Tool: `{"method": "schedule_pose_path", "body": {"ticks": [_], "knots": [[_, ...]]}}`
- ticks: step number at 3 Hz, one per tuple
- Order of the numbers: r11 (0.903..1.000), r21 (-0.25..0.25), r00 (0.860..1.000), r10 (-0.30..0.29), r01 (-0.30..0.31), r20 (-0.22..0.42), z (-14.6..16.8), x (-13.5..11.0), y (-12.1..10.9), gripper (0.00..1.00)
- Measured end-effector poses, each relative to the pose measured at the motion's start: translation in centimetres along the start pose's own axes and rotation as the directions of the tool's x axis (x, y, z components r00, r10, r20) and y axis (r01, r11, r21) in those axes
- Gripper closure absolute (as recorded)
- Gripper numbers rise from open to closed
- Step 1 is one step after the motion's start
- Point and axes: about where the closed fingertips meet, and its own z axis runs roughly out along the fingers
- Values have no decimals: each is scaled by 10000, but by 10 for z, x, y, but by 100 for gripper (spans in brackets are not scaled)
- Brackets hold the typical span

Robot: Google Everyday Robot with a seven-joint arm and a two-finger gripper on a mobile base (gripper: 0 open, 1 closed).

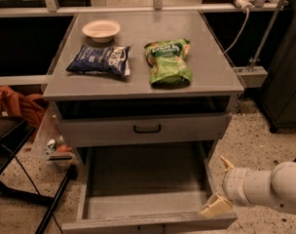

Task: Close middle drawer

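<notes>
The middle drawer [148, 222] is pulled far out of the grey cabinet [138, 87]. Its long shallow tray [145, 179] is empty, and its flat front lies at the bottom edge of the view. My gripper [221, 185] is at the drawer's front right corner, on a white arm coming in from the right. It is open, with one cream fingertip [215, 206] low against the drawer's right front corner and the other above it, outside the right wall. The top drawer [147, 128], with a black handle, stands slightly out above it.
On the cabinet top lie a white bowl [101, 30], a dark blue chip bag [100, 60] and a green chip bag [168, 62]. An orange bag [16, 106] and black chair legs [50, 199] are on the left. A dark cabinet [284, 82] stands on the right.
</notes>
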Motion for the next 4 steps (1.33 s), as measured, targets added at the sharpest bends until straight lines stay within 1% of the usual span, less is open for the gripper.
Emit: {"method": "schedule_pose_path", "body": {"ticks": [1, 2, 3, 4], "knots": [[9996, -265, 9996, -121, 128, 268, 42, 36, 1, 0], [9963, -749, 9981, -382, 418, 488, 69, 64, 8, 0], [9940, -955, 9963, -456, 525, 733, 85, 89, 18, 0], [9937, -881, 9930, -598, 689, 1017, 96, 105, 25, 0]]}}
